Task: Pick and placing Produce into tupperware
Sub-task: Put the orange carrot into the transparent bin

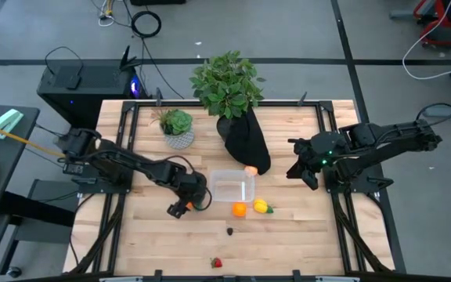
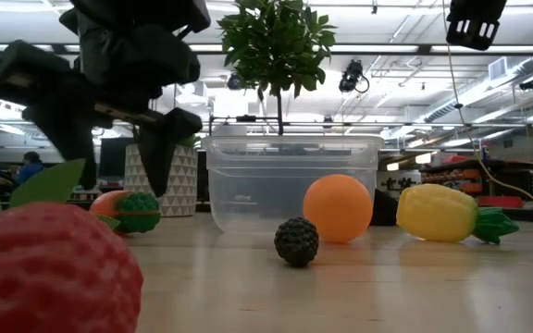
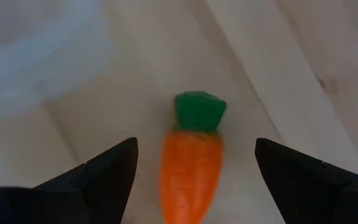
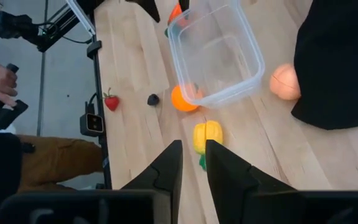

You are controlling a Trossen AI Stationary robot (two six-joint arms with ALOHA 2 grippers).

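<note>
An orange carrot (image 3: 191, 167) lies flat on the wooden table (image 1: 288, 243) just left of the empty clear tupperware (image 1: 232, 189), between the wide-open fingers of the left tool (image 1: 188, 202) above it, while the right tool (image 1: 304, 174), fingers nearly closed and empty, waits at the table's right side.

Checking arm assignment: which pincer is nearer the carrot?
Left. The left pincer is open right over the carrot, beside the tupperware. The right pincer waits across the table, past the tupperware.
</note>
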